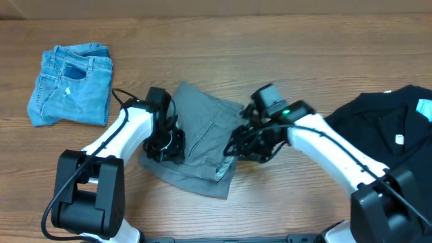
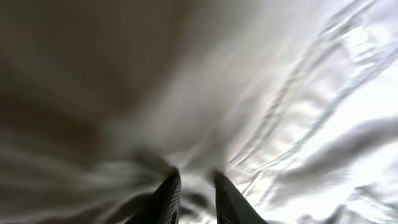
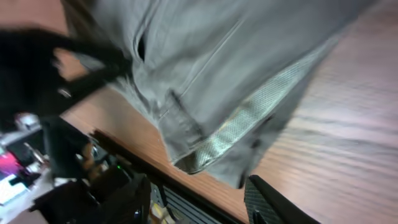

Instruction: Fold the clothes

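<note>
The grey-khaki shorts (image 1: 202, 131) lie crumpled in the middle of the table. At their left edge, my left gripper (image 1: 167, 145) points down into the cloth. In the left wrist view its fingertips (image 2: 169, 190) stand a narrow gap apart, with the grey fabric (image 2: 280, 124) beyond them. My right gripper (image 1: 237, 147) is at the shorts' right edge. It is half open, and the shorts' hem and mesh pocket lining (image 3: 249, 118) hang just above the gap, untouched.
Folded light-blue denim shorts (image 1: 71, 84) rest at the far left. A black top (image 1: 391, 128) lies spread at the right, under the right arm. The front table edge (image 3: 186, 186) shows off to one side in the right wrist view.
</note>
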Action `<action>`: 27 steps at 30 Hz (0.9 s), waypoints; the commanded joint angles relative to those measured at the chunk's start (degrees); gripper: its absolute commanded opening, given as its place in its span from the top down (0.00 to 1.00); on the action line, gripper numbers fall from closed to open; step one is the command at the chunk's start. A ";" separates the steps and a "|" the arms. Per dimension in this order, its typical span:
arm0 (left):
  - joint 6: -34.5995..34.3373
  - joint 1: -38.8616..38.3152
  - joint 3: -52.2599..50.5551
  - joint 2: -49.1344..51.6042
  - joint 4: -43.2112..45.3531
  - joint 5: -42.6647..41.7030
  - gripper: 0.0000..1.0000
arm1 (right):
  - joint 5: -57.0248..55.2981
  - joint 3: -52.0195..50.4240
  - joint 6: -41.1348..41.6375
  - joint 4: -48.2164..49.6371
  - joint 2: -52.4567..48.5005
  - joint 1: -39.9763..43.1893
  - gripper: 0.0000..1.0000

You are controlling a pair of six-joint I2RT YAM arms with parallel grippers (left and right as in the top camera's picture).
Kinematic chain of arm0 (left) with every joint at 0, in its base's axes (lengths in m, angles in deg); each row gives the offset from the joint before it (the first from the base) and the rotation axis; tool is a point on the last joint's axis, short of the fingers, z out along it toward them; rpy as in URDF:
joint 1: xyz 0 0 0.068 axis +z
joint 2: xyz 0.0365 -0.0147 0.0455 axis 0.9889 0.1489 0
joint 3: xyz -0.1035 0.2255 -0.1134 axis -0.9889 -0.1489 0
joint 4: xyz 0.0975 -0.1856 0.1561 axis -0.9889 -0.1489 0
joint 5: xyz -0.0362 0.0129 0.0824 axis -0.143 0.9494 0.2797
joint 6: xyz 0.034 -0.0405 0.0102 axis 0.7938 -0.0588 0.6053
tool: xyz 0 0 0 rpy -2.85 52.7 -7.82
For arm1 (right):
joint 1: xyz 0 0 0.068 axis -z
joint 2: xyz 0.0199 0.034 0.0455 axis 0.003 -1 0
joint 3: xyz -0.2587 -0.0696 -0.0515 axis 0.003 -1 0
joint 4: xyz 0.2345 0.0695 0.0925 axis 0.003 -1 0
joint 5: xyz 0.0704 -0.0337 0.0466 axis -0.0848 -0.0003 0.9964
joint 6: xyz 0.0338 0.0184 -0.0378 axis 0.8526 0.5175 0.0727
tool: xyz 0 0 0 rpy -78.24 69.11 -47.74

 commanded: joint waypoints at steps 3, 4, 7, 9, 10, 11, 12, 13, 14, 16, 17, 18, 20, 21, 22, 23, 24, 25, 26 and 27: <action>1.53 0.04 2.45 -1.42 -0.55 -2.36 0.76 | -3.37 -0.63 9.84 4.04 -6.23 -8.46 0.47; 1.53 0.04 2.45 -1.42 -0.59 -2.56 0.77 | -3.37 -0.63 11.06 5.29 -7.56 -9.51 0.48; 2.23 0.07 2.45 -1.42 -0.66 -2.25 0.76 | -3.39 -0.63 14.43 7.82 -11.32 -11.61 0.80; 2.34 0.09 2.45 -1.42 -0.85 0.11 0.76 | -3.74 -0.63 14.19 5.49 -11.69 -11.61 0.95; 2.34 0.13 2.45 -1.42 -0.92 1.49 0.76 | -4.63 -0.61 14.14 3.56 -11.65 -11.54 0.95; 2.34 0.15 2.45 -1.42 -1.03 2.56 0.75 | -5.31 -0.57 13.86 2.19 -11.54 -11.39 0.95; 2.36 0.31 2.45 -1.42 -1.09 4.26 0.75 | -6.80 -0.55 13.20 -0.66 -11.52 -11.21 0.95; 2.38 0.37 2.45 -1.42 -1.11 5.03 0.74 | -7.80 -0.55 12.55 -2.05 -11.52 -11.21 0.95; 2.38 0.59 2.45 -1.42 -1.07 6.21 0.73 | -10.36 -0.57 11.87 -4.66 -11.52 -11.23 0.95; 2.40 1.20 2.45 -1.42 -1.01 7.56 0.73 | -14.01 -0.57 11.85 -7.04 -11.52 -11.23 0.88; 2.60 1.57 2.45 -1.42 -1.07 7.50 0.75 | -14.16 -0.55 11.85 -7.32 -11.52 -11.23 0.84; 2.71 2.03 2.58 -1.42 -1.46 7.52 0.75 | -14.45 -0.55 11.82 -7.69 -11.52 -11.23 0.78; 3.78 3.48 3.41 -1.42 -3.13 7.50 0.76 | -15.78 -0.46 11.85 -8.87 -11.52 -11.23 0.71; 4.50 4.57 4.15 -1.42 -4.35 7.52 0.76 | -17.03 -0.39 11.85 -9.99 -11.39 -11.15 0.67; 5.86 6.36 5.51 -1.55 -6.34 7.50 0.76 | -19.56 -0.09 11.87 -12.37 -10.95 -10.71 0.64; 6.99 7.80 6.62 -1.73 -7.85 7.50 0.76 | -21.24 0.17 11.85 -14.25 -10.36 -10.10 0.64; 8.11 9.07 7.61 -1.86 -9.01 7.39 0.76 | -22.58 0.42 11.82 -15.76 -9.62 -9.42 0.64; 8.94 10.27 8.52 -2.16 -9.92 7.06 0.76 | -23.43 0.63 11.76 -16.87 -8.83 -8.76 0.64; 10.32 11.54 9.44 -2.43 -10.69 5.99 0.75 | -23.74 0.94 10.91 -17.64 -7.76 -7.98 0.64; 11.80 12.48 10.10 -2.62 -11.06 4.20 0.76 | -23.71 1.18 10.27 -17.86 -6.95 -7.41 0.64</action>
